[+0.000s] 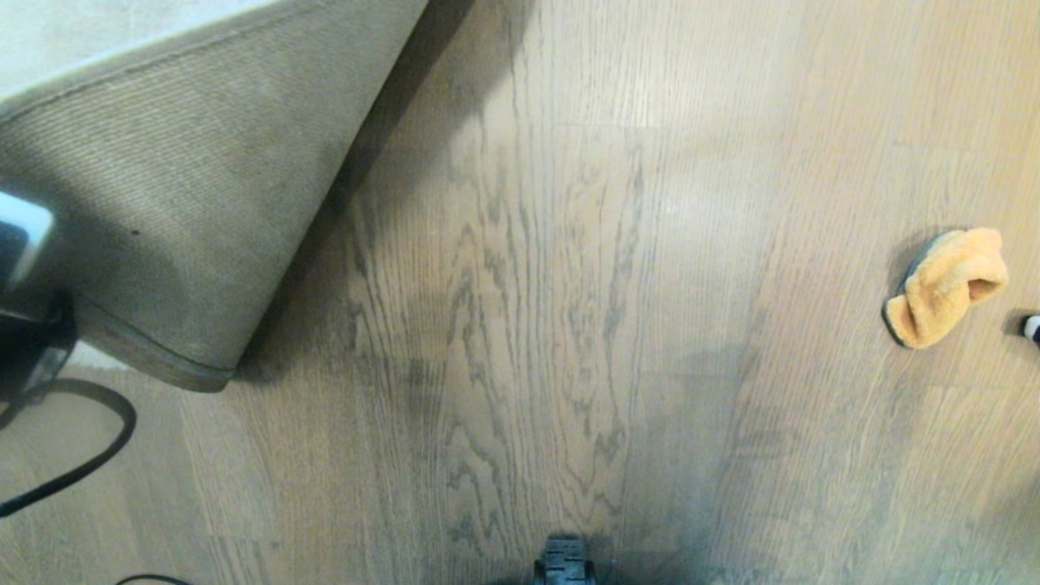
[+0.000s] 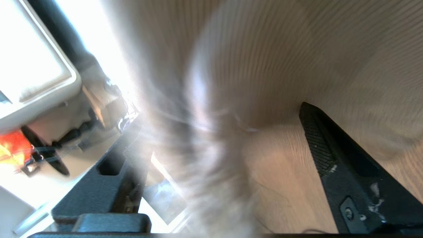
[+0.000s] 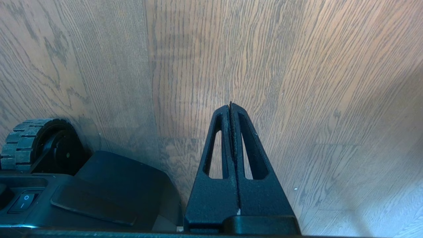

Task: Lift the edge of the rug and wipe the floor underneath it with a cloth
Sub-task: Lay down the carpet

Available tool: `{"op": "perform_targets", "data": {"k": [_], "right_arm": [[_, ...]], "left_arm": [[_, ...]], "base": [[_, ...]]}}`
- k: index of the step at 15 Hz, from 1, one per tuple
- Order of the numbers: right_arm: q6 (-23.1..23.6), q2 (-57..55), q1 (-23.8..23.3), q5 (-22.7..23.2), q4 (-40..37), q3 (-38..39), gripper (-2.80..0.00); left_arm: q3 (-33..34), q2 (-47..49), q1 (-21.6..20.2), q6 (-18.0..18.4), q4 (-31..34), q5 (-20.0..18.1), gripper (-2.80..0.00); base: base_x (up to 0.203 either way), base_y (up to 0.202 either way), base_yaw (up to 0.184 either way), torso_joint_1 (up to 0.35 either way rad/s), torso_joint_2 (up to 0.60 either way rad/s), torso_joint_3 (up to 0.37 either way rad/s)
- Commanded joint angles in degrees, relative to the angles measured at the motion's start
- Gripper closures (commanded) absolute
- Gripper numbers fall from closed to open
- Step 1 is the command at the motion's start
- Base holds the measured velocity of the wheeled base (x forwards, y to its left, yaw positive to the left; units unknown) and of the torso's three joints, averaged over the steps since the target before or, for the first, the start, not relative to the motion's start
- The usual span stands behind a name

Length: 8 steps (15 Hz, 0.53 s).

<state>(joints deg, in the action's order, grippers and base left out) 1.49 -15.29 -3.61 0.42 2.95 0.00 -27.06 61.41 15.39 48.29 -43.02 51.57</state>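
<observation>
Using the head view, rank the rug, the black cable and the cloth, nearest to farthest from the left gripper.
1. rug, folded back, beside the left gripper at far left.
2. black cable, hanging from the left arm just below.
3. cloth, far right.

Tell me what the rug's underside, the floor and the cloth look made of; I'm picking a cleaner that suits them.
The rug: its turned-up underside looks like tan woven backing, with fine parallel ribs and a stitched border; the fibre is unclear. The floor: brown wood-grain planks with a low sheen, real wood or laminate. The cloth: orange-tan plush terry or microfibre, soft and lumpy, with a dark edge.
</observation>
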Motion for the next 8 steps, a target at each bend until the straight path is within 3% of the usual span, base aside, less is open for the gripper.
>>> {"op": "perform_targets", "data": {"k": [1, 8], "right_arm": [[0.01, -0.09, 0.00, 0.02, 0.04, 0.00, 0.00], [0.01, -0.09, 0.00, 0.02, 0.04, 0.00, 0.00]], "left_arm": [[-0.18, -0.15, 0.47, -0.62, -0.49, 0.11, -2.80], [-0.19, -1.74, 3.51, -5.46, -0.24, -0.05, -2.80]], "base": [[0.000, 0.000, 0.000, 0.000, 0.00, 0.000], [0.000, 0.000, 0.000, 0.000, 0.00, 0.000]]}}
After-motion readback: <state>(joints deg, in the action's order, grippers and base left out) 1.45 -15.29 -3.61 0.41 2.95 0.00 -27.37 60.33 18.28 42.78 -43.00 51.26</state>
